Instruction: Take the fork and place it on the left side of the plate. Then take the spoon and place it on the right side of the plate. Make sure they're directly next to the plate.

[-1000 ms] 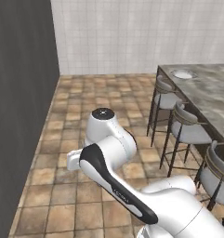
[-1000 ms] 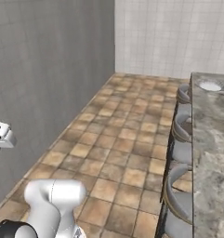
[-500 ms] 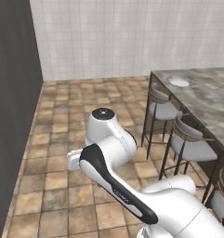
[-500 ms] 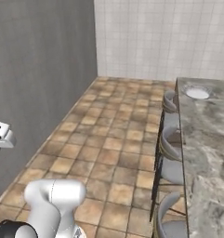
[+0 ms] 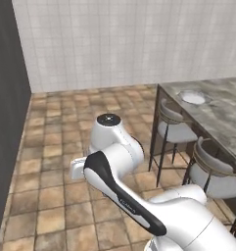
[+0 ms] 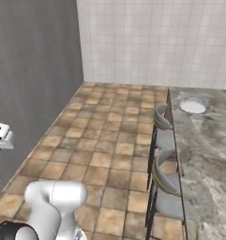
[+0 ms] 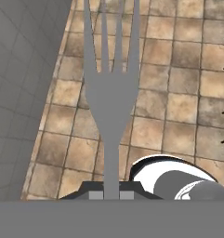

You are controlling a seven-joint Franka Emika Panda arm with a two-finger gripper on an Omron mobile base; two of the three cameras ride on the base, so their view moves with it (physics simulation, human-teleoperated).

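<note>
The claw (image 7: 111, 195) is clamped on the fork (image 7: 111, 93), tines pointing away over the floor tiles, carried because the plate (image 6: 192, 106) sits well off on the table (image 6: 203, 150)

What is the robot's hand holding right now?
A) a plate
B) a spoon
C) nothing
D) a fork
D: in the hand view the fork sticks up from between the gripper tips, its tines out over the tiled floor, while the plate sits on the counter.
</note>
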